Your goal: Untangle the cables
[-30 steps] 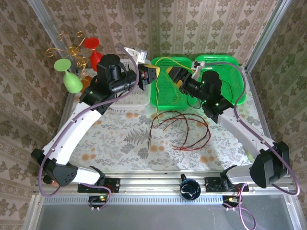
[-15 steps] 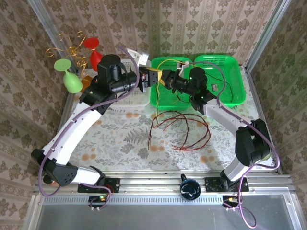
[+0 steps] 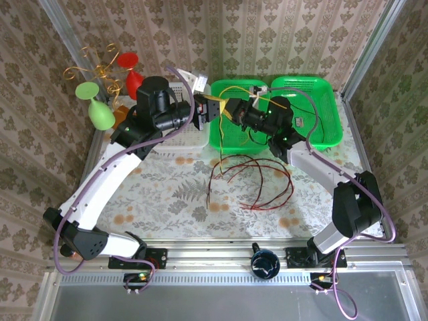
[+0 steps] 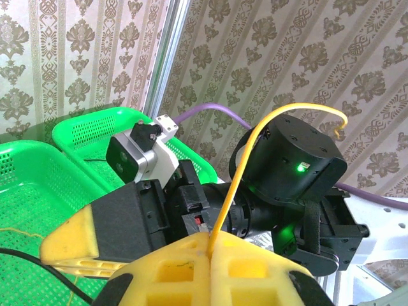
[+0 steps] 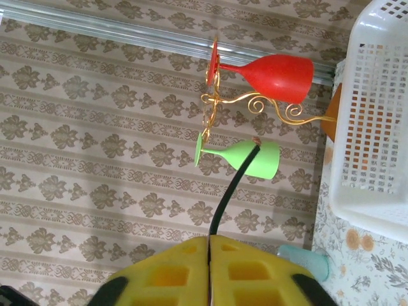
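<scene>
1. Floral surface [image 3: 167, 194]: red cables [image 3: 267, 206] loop at its middle.
2. Our left tool [image 4: 210, 241] clamps the yellow cable [image 4: 245, 159]; our right tool [image 5: 209, 245] clamps the black cable [image 5: 231, 185].
3. Both tools face tip to tip above the green basket [image 3: 224, 134].

The two green plastic mesh baskets [image 3: 325, 110] looked shiny. Beside them, the white plastic lattice basket [image 3: 182, 138] was dull. The yellow plastic-looking gripper pads [image 4: 261, 271] looked matt. The thin yellow cable [image 4: 237, 172] and thin black cable [image 5: 228, 185] had smooth skins.

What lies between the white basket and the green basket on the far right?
The other green basket, standing side by side with them, as the top view shows.
</scene>
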